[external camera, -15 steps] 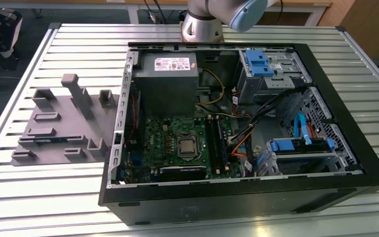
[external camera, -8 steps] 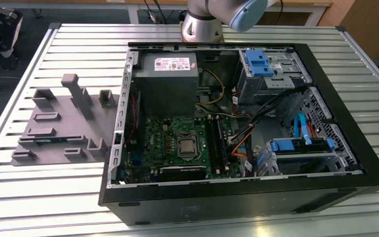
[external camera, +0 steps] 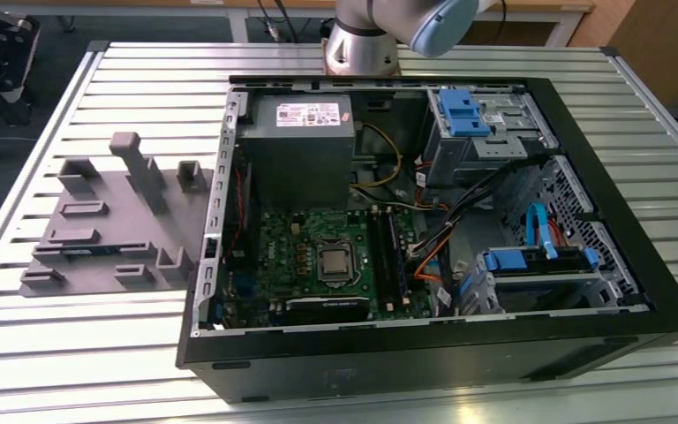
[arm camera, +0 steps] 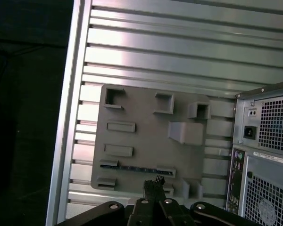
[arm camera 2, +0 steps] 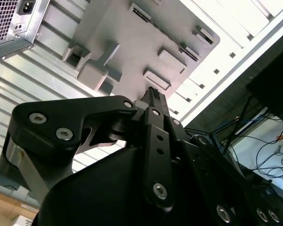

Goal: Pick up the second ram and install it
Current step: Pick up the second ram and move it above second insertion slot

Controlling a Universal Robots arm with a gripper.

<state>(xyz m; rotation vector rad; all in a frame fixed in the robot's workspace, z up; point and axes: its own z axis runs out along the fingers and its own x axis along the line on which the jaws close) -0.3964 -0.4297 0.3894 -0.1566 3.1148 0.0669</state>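
Fig.: gripper in both wrist views, fingers drawn narrow w/ nothing between them, hanging over grey fixture. The second ram stands on edge in a slot along one edge of the fixture, well below the fingertips; no contact. Fixture lies toward the bench edge at exterior view's left, beside open PC case w/ motherboard inside.

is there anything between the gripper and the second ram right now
Nothing visible. In the first wrist view the gripper hangs over the grey fixture, and the second ram lies exposed in its slot with nothing over it.
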